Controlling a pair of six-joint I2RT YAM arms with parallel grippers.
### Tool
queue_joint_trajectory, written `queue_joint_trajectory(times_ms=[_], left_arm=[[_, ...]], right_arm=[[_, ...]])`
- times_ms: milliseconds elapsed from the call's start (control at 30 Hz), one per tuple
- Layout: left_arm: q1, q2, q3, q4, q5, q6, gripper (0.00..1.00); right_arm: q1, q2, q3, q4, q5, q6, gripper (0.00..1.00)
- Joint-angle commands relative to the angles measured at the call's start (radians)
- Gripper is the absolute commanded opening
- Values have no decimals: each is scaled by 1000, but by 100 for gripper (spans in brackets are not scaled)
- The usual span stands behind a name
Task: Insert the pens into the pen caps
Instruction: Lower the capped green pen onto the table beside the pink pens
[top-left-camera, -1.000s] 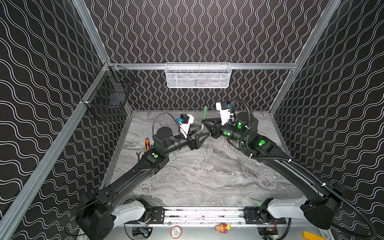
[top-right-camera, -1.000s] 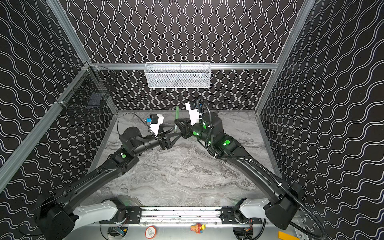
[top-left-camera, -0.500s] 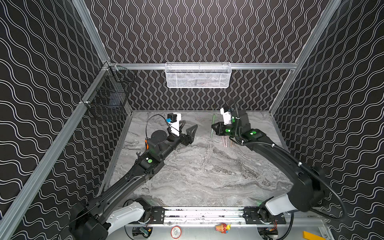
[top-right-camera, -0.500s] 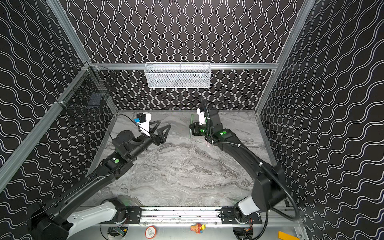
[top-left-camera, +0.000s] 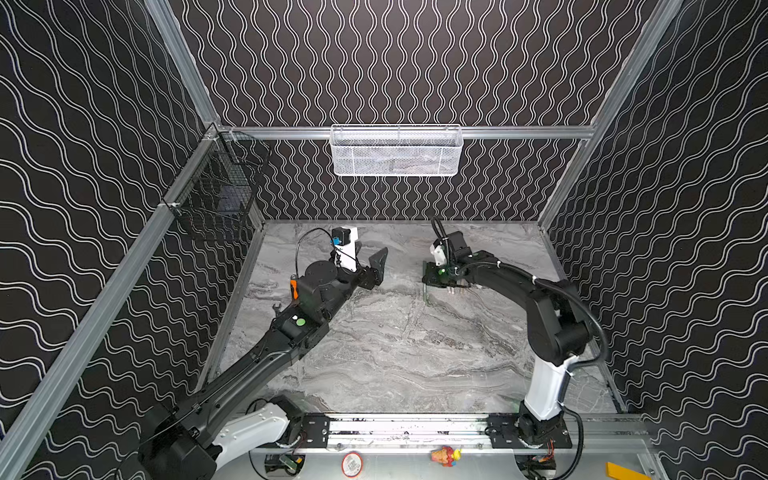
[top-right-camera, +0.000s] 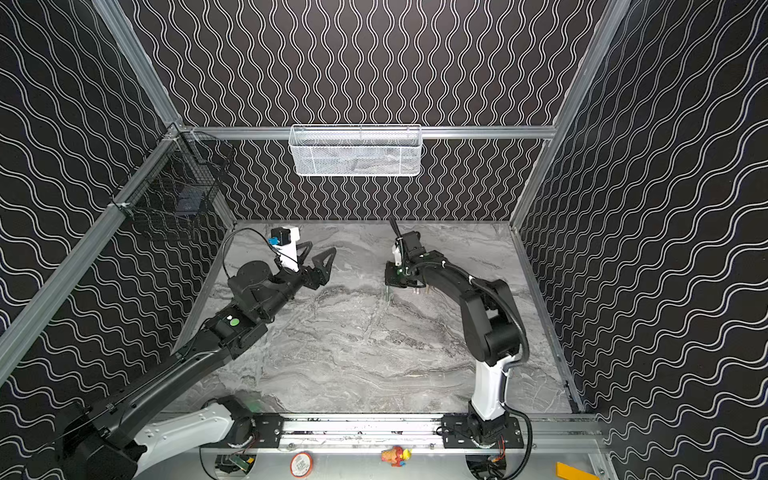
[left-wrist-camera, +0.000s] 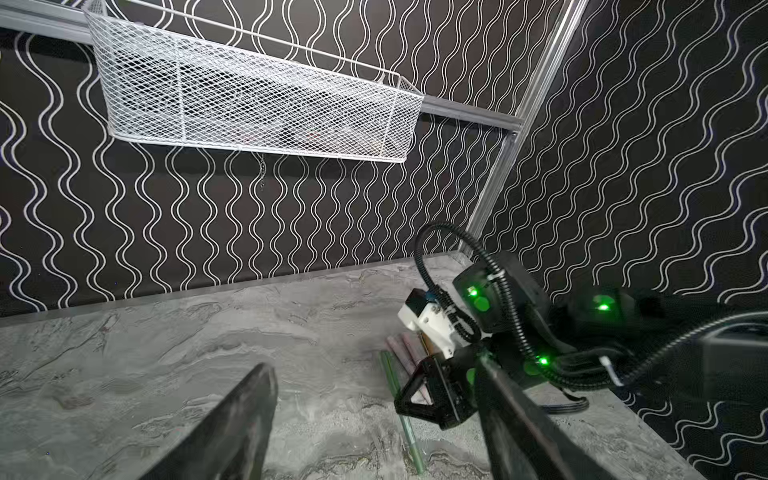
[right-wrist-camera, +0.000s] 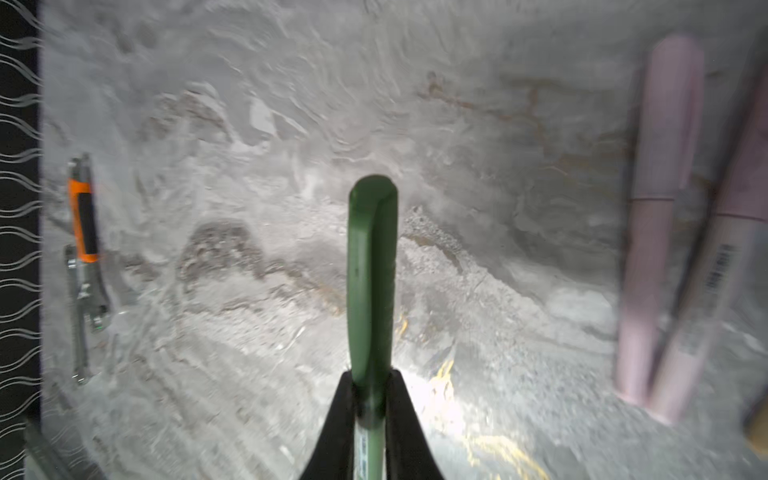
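Note:
My right gripper (right-wrist-camera: 371, 388) is shut on the dark green pen (right-wrist-camera: 371, 282), whose thicker rounded cap end sticks out past the fingertips. In both top views that gripper (top-left-camera: 430, 283) (top-right-camera: 392, 281) sits low over the back of the table, and the green pen (top-left-camera: 425, 293) (left-wrist-camera: 409, 434) is just above the marble. Two pale pink pens (right-wrist-camera: 660, 216) (right-wrist-camera: 725, 266) with caps on lie side by side next to it, also seen as pink pens (left-wrist-camera: 400, 353) in the left wrist view. My left gripper (top-left-camera: 372, 264) (top-right-camera: 319, 259) (left-wrist-camera: 374, 436) is open and empty, off to the left.
An orange-handled black tool (top-left-camera: 294, 288) (right-wrist-camera: 83, 220) lies by the left wall beside my left arm. A white mesh basket (top-left-camera: 395, 151) hangs on the back wall and a black wire basket (top-left-camera: 216, 199) on the left wall. A tan object's end (right-wrist-camera: 757, 424) shows past the pink pens.
My right arm swung right and down, bringing the green pen from upright in the air to low beside the pink pens. My left gripper drew back left and opened a little wider.

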Motion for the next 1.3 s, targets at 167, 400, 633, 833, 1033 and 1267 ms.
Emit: queue_joint_trajectory(times_ms=[167, 400, 633, 833, 1033, 1267], left_arm=[[0, 0, 6, 12, 18, -5, 78], [-1, 5, 8, 10, 34, -13, 78], [0, 8, 9, 11, 43, -12, 78], [-1, 11, 9, 10, 44, -8, 78], [-1, 16, 15, 5, 54, -1, 78], [1, 18, 28, -15, 99, 54, 80]], right_arm=[[-38, 140, 89, -83, 68, -28, 13], [-49, 175, 81, -66, 75, -19, 16], [-58, 175, 72, -34, 64, 7, 19], [-62, 207, 110, -51, 56, 8, 20], [-66, 186, 111, -61, 58, 0, 23], [-68, 116, 125, -76, 66, -1, 31]])
